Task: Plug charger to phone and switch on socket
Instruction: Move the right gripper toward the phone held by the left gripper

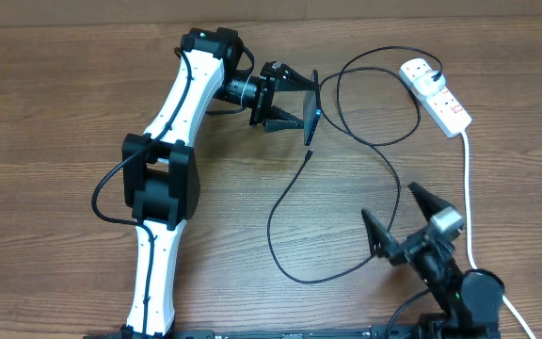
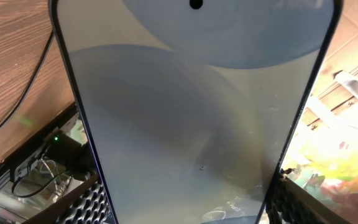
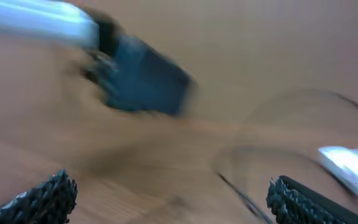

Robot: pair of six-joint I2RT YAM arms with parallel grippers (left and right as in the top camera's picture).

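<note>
Left hand [image 1: 307, 102] clamps the phone [image 1: 316, 89] on edge, its long axis aimed at the charger tip [image 1: 309, 153].

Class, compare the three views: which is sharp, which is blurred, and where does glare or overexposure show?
Overhead: sharp and evenly lit, with no glare. Left wrist: the phone fills the frame, its glass pale and washed out, and there is an overexposed patch at lower right. Right wrist: heavy motion blur, with everything but the gripper's own fingers smeared.

Overhead looks straight down; left wrist, very near, shares the phone [image 2: 191, 137].
</note>
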